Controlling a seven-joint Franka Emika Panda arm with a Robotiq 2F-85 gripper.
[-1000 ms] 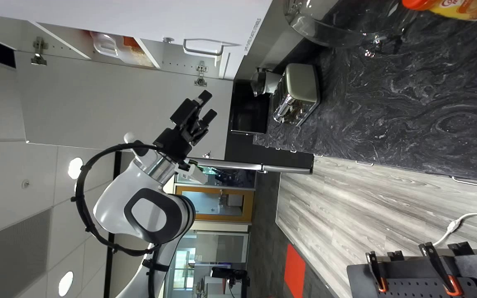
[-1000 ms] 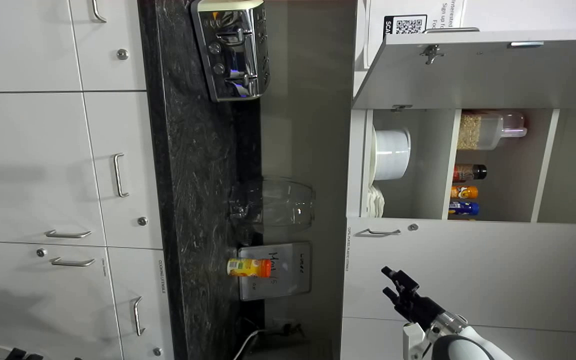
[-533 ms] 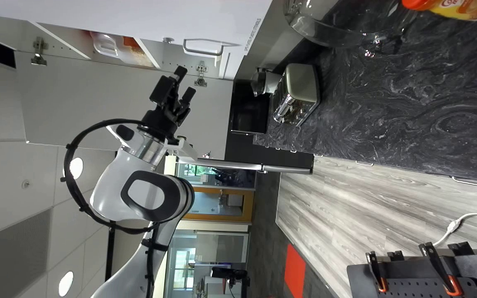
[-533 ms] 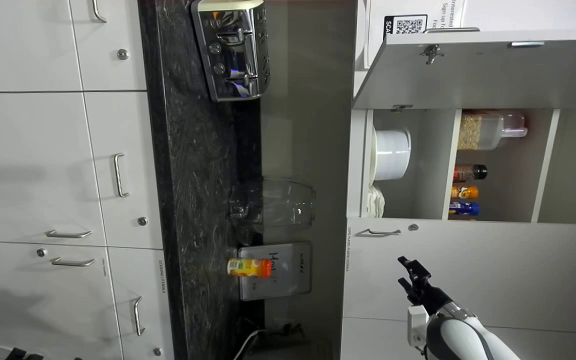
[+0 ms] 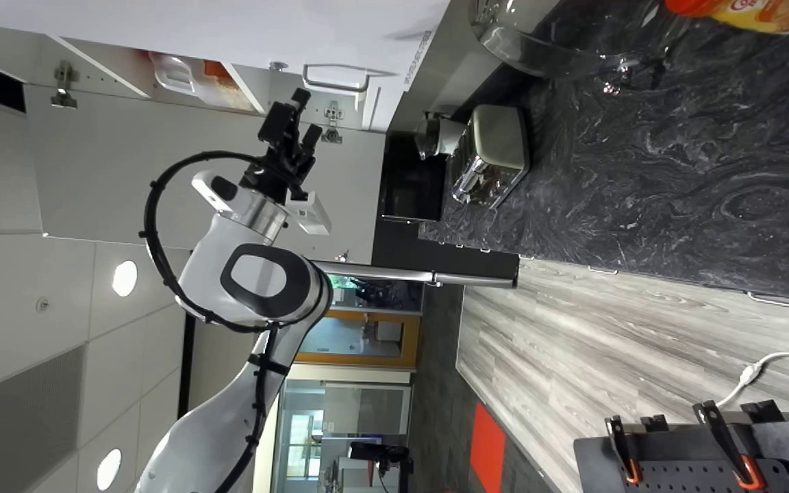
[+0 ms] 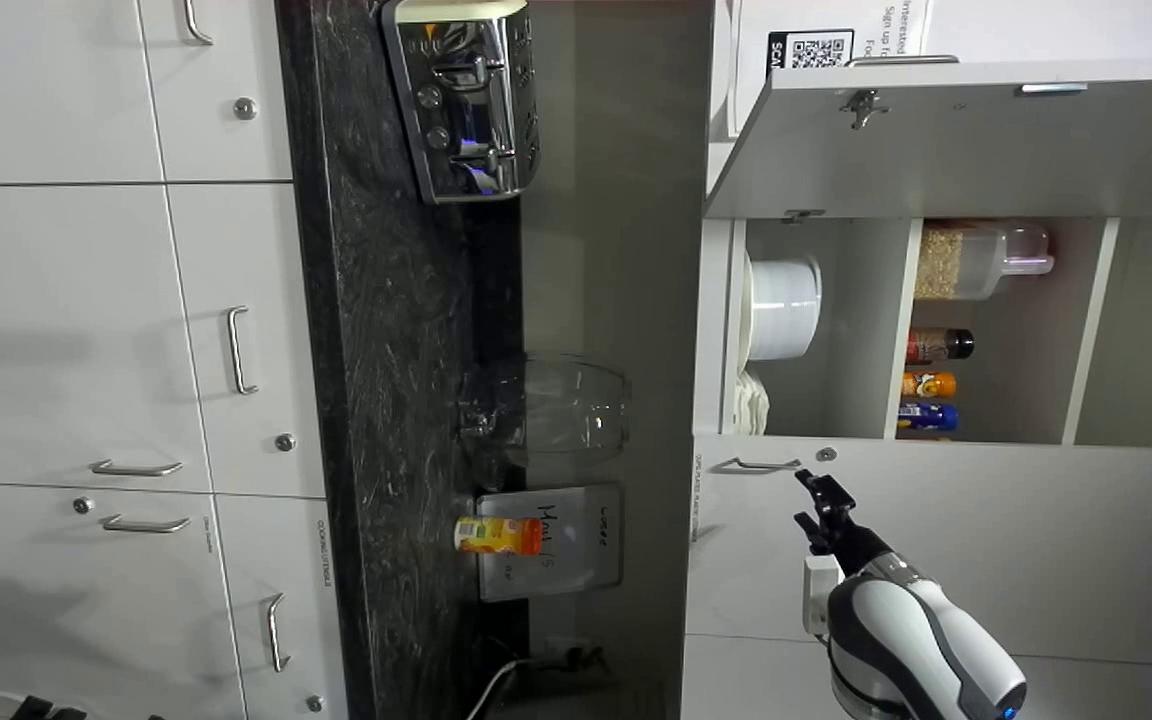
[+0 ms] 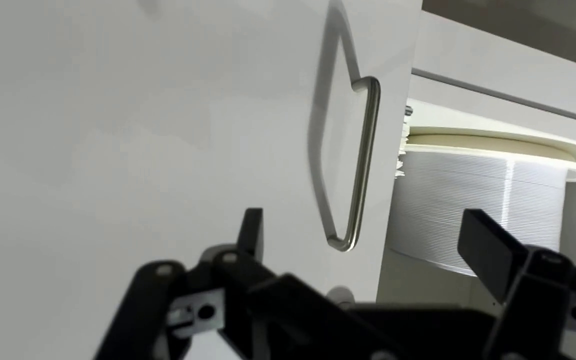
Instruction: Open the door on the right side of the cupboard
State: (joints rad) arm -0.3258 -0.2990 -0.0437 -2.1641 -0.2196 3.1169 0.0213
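Observation:
The door (image 6: 936, 540) is a shut light-grey panel of the cupboard (image 6: 715, 330); it also shows in an exterior view (image 5: 230, 27) and the wrist view (image 7: 168, 125). Its silver bar handle (image 6: 761, 465) shows in the wrist view (image 7: 364, 160) and an exterior view (image 5: 336, 89). The round lock (image 6: 826, 454) is partly covered by my gripper in the wrist view (image 7: 340, 295). My gripper (image 6: 802, 499) is open and empty near the handle's end by the lock; it also shows in an exterior view (image 5: 307, 114). In the wrist view the handle lies between the spread fingers, touching neither.
The neighbouring door (image 6: 936, 150) stands open, showing shelves with a white roll (image 6: 781, 310), a clear container (image 6: 976, 262) and several jars. On the dark counter (image 6: 386, 350) stand a toaster (image 6: 476, 110), a glass dispenser (image 6: 576, 405) and a yellow jar (image 6: 496, 535).
My open gripper has moved across the door toward the handle and the lock, and now its fingertips are close to the handle's end. The door has not moved.

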